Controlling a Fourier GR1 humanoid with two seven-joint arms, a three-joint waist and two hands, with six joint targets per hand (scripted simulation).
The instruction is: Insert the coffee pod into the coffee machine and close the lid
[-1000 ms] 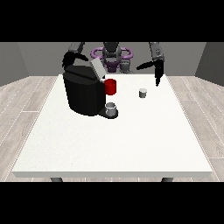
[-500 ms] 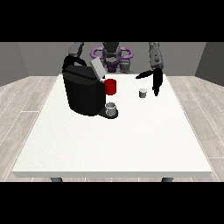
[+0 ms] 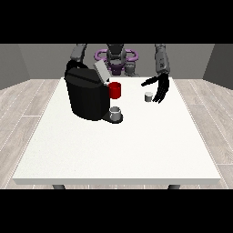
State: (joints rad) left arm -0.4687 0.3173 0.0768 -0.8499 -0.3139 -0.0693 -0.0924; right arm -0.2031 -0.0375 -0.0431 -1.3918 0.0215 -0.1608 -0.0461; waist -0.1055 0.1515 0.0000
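Small grey coffee pod (image 3: 148, 96) is seen near the tabletop's (image 3: 136, 150) far edge, just beside the spread, empty robot hand (image 3: 159, 89) at the view's right.

A coffee machine with a red pod holder and a grey cup (image 3: 116, 112) stands on the white table (image 3: 118, 150).

large white table (image 3: 136, 154) on pale grey wood-plank floor (image 3: 27, 113), plain grey walls (image 3: 36, 61) behind

red pod holder on coffee machine (image 3: 87, 95), front table (image 3: 118, 150) bare
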